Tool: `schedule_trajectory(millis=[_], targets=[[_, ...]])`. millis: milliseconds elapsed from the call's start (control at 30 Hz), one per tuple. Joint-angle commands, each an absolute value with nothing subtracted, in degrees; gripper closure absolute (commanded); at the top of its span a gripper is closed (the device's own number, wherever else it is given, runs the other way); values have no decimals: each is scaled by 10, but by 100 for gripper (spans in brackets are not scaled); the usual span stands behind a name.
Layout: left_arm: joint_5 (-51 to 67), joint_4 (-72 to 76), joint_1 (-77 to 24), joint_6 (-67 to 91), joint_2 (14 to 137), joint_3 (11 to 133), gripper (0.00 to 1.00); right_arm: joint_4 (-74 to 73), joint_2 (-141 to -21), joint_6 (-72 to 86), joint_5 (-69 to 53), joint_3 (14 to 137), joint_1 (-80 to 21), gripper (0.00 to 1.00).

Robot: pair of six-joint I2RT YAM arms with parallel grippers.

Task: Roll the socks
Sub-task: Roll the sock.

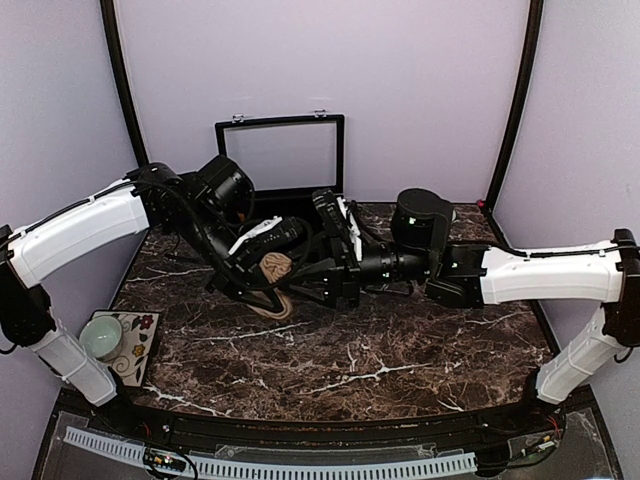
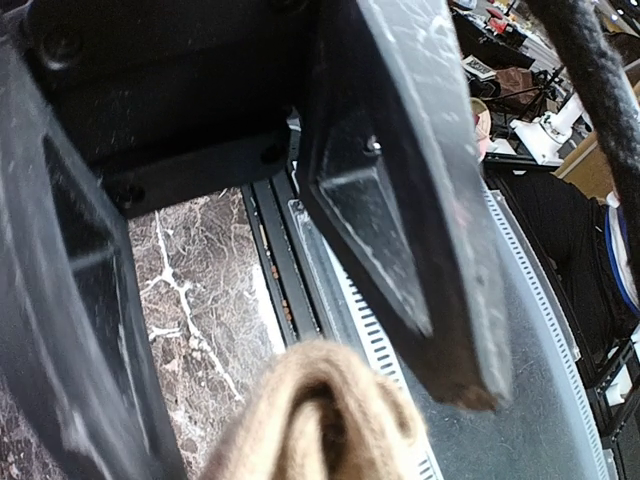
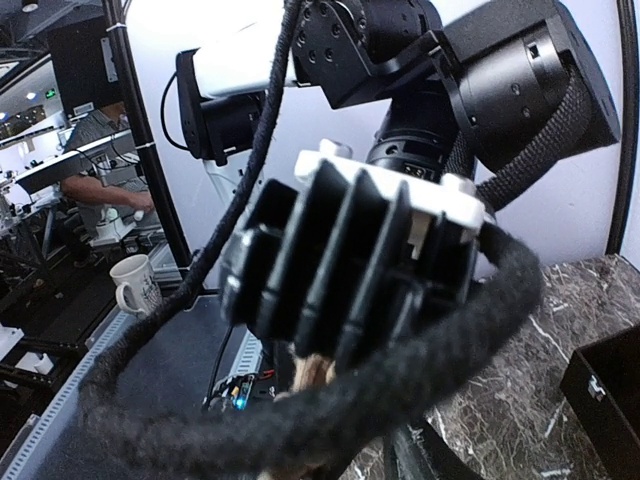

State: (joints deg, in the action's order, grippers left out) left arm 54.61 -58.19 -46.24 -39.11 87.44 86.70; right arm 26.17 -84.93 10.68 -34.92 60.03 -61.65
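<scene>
The socks (image 2: 315, 420) show as a tan bundle at the middle of the bench (image 1: 400, 360), between the wide-open fingers of the left claw (image 1: 265, 275). How wide the right claw (image 1: 318, 285) stands cannot be told.

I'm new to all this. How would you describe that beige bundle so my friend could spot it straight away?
On the dark marble table, look to the middle, where the left arm and right arm meet. There a tan sock sits bunched between the left gripper's fingers, the only soft, light-brown thing among black hardware.
</scene>
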Motion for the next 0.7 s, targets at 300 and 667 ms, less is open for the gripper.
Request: schedule_trajectory(millis=[300, 667], targets=[[575, -610, -462, -398, 882, 896, 100, 189, -896, 86, -370, 681, -621, 78], [403, -498, -462, -320, 844, 867, 2, 104, -895, 79, -244, 686, -620, 100]])
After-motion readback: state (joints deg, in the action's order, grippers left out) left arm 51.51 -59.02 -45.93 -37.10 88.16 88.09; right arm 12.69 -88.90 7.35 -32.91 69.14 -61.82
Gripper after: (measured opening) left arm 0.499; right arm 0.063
